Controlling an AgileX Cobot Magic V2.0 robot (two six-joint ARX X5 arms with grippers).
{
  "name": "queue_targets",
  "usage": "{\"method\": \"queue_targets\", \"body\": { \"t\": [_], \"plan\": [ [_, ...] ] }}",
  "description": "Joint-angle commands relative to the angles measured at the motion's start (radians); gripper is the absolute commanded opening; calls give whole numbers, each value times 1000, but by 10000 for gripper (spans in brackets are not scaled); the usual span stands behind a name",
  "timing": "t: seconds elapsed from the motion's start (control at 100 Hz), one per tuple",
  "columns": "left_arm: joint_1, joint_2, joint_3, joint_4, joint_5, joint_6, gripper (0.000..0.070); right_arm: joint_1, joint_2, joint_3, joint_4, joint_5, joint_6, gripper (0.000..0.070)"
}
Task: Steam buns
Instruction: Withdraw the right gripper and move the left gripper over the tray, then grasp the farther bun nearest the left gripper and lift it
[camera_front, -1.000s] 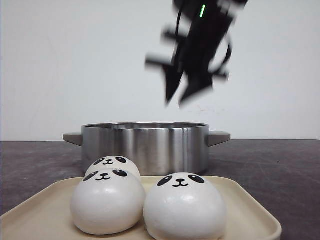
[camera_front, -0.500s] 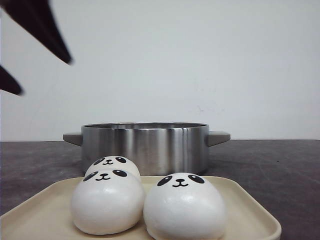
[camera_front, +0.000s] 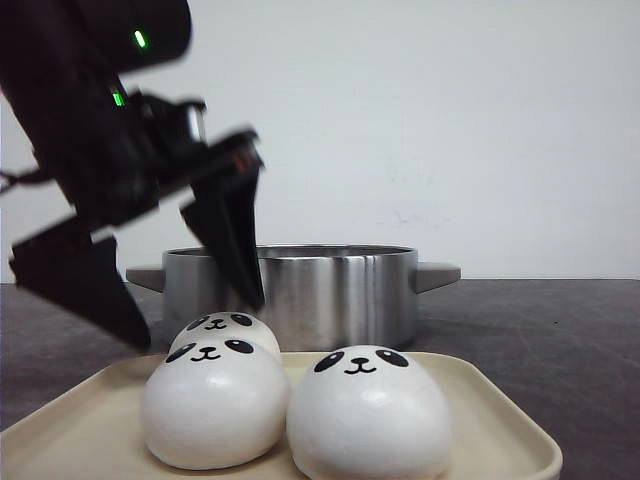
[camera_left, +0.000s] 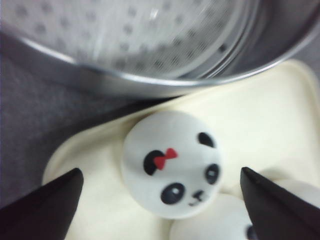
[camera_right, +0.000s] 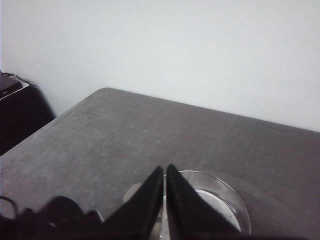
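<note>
Front view: cream tray (camera_front: 500, 420) at the near table edge w/ three panda-face buns showing; two in front, front-left bun (camera_front: 215, 402) and front-right bun (camera_front: 368, 410), touching. A third, the rear bun (camera_front: 228, 329), sits behind the left one.
Pot: stainless steamer pot (camera_front: 300, 292) just behind the tray, side handles out, lid off (likely ready to take the buns).
Left gripper (camera_front: 190, 300): black, blurred, hanging over the tray's left side; jaws wide apart, one finger left of the buns, the other near the pot wall. Not touching any bun.

Left wrist view: looks down on one bun w/ a small red bow (camera_left: 171, 164) on one ear patch, lying on the tray (camera_left: 260, 120) close to the pot rim (camera_left: 165, 82). Perforated steamer floor visible inside the pot; no bun in the part seen.
Fingertips (camera_left: 47, 202): both straddle the bow bun, well clear on each side, so the spread looks set for a grasp of it (my read, not seen).
Other bun: edge of a 2nd bun (camera_left: 210, 225) touches the bow bun, so closing could nudge it.

Right wrist view: right gripper (camera_right: 164, 200) held high over dark tabletop, jaws together on nothing; pot (camera_right: 220, 200) partly visible past the fingers. Seems parked out of the way.

Task status: no bun seen in the pot.
</note>
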Motion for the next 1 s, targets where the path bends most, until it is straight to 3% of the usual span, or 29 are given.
{"method": "queue_targets", "body": {
  "t": [0.0,0.32,0.38,0.47,0.81,0.99],
  "plan": [
    [-15,40,18,26,-3,-18,596,10,2,12,9,0,6,1],
    [-29,117,18,68,-32,-26,565,10,2,12,7,0,6,1],
    [-29,117,18,73,-31,-26,400,10,2,12,3,0,6,1],
    [-29,117,18,63,-27,-23,2,10,2,12,-7,1,6,1],
    [-55,-5,78,4,-1,0,10,10,3,12,-14,39,-12,1],
    [-68,-127,108,79,-37,7,10,10,3,12,-14,53,-13,1]
  ]
}}
